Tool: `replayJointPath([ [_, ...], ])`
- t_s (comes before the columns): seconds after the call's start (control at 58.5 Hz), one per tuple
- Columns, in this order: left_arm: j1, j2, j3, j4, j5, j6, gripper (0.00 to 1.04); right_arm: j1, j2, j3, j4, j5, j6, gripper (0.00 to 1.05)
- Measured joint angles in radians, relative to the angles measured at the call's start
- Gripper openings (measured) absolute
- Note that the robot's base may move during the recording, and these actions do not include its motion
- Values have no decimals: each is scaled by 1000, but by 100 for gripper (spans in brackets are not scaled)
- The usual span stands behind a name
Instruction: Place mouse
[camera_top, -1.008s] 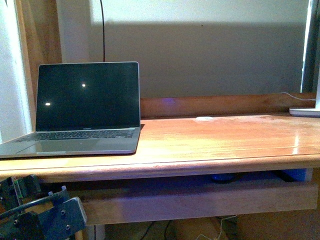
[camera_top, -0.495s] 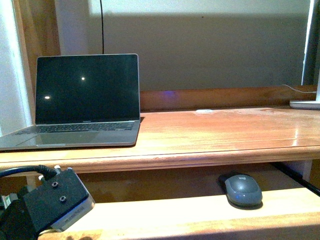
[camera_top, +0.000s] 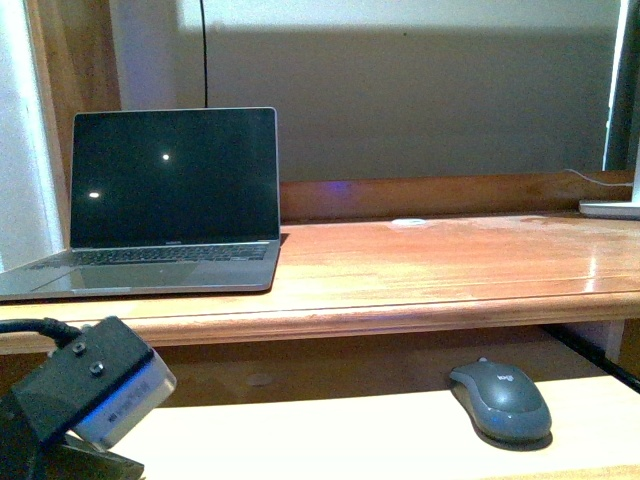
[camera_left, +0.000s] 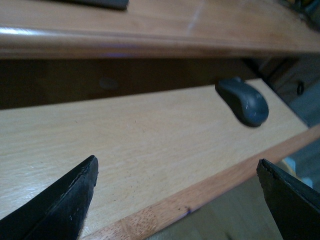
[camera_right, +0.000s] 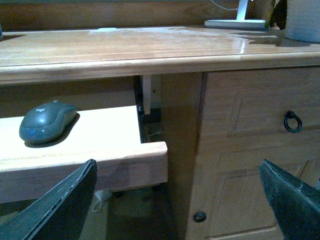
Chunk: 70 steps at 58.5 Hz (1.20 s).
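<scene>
Grey mouse (camera_top: 500, 402) lies front-to-back, far end skewed left; left gripper (camera_left: 176, 162) and right gripper (camera_right: 177, 162) gape empty.

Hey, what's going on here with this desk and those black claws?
A two-armed robot is working on a pull-out shelf holding a small dark grey, rounded plastic computer mouse. Right now the mouse lies on the pale wooden pull-out shelf under the reddish wooden desktop, toward the shelf's right end, with nothing gripping it. The left gripper and right gripper are both open, empty and apart from it. An open silver laptop with a dark screen sits on the desktop's left side.
</scene>
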Motion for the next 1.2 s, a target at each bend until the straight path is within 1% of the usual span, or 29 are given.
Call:
replayJointPath([
  [0.034,-8,-37,0,-14,-40,-15,97,0,0,0,0,0,0,97],
  [0.068,-24,-90,-3,-34,-118,-18,97,0,0,0,0,0,0,97],
  [0.103,-32,-121,-9,-36,-165,-11,97,0,0,0,0,0,0,97],
  [0.137,-47,-173,-22,-45,-244,8,97,0,0,0,0,0,0,97],
  [0.205,-83,-288,-71,-58,-430,99,97,0,0,0,0,0,0,97],
  [0.222,-87,-303,-79,-63,-452,116,97,0,0,0,0,0,0,97],
  [0.256,-102,-364,-111,-90,-539,163,97,0,0,0,0,0,0,97],
  [0.325,-123,-455,-166,-121,-666,216,97,0,0,0,0,0,0,97],
  [0.376,-145,-518,-196,-164,-741,257,97,0,0,0,0,0,0,97],
  [0.41,-179,-583,-232,-176,-822,310,97,0,0,0,0,0,0,97],
  [0.427,-188,-600,-241,-178,-838,317,97,0,0,0,0,0,0,97],
  [0.444,-208,-640,-258,-187,-858,324,95,0,0,0,0,0,0,97],
  [0.495,-222,-725,-288,-223,-846,321,88,0,0,0,0,0,0,97],
  [0.53,-206,-809,-320,-249,-805,307,81,0,0,0,0,0,0,97],
  [0.547,-198,-827,-327,-254,-792,304,79,0,0,0,0,0,0,97],
  [0.718,8,-983,-405,-282,-594,281,51,0,0,0,0,0,0,97],
  [0.769,43,-1005,-427,-282,-564,279,44,0,0,0,0,0,0,97],
  [0.803,69,-1023,-449,-282,-540,278,37,0,0,0,0,0,0,97],
  [0.974,144,-1054,-474,-286,-470,278,10,0,0,0,0,0,0,97],
  [1.008,189,-1064,-474,-294,-397,277,3,0,0,0,0,0,0,97],
  [1.042,233,-1071,-476,-296,-351,277,3,0,0,0,0,0,0,97],
  [1.076,269,-1073,-478,-296,-325,275,3,0,0,0,0,0,0,97],
  [1.145,301,-1088,-491,-295,-325,274,3,0,0,0,0,0,0,97],
  [1.179,306,-1102,-505,-295,-320,274,3,-11,12,4,-19,-46,6,97],
  [1.196,307,-1109,-513,-296,-313,274,3,-21,32,16,-49,-104,21,97],
])
